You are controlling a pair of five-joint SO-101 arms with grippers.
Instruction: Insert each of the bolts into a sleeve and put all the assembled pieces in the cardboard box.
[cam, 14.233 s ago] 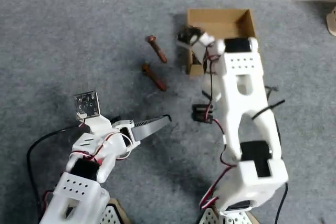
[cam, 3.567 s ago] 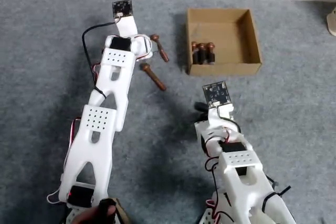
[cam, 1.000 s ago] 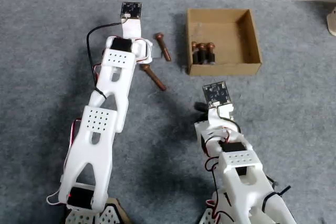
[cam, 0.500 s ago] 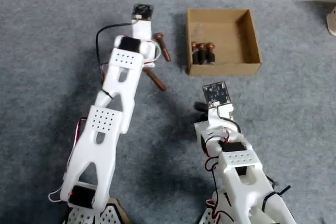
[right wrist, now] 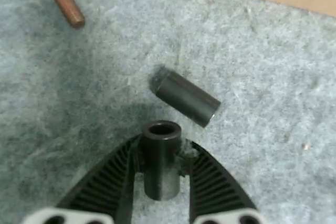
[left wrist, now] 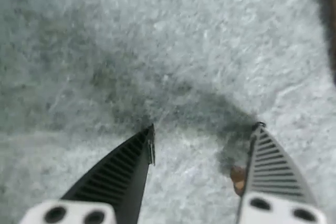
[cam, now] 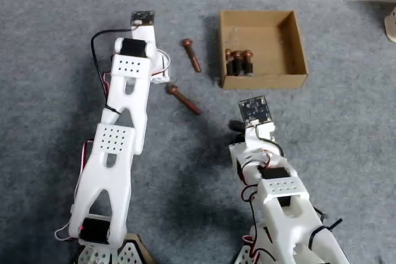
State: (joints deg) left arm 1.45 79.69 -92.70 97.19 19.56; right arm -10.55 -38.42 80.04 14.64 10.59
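Right end effector [right wrist: 161,150] clamps a sleeve [right wrist: 160,163] mid-body; left end effector [left wrist: 205,127] gapes empty; the stiff, likely slippery bolt [cam: 184,99] wants a mid-shank grip.

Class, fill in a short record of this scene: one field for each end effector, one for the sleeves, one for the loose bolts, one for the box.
Left end effector: open, holding nothing, over the carpet
Right end effector: shut on an upright sleeve
Spare sleeve: lying on its side on the carpet, just beyond the held one
Loose bolts: two, lying on the carpet left of the box
Cardboard box: three assembled pieces grouped in one corner
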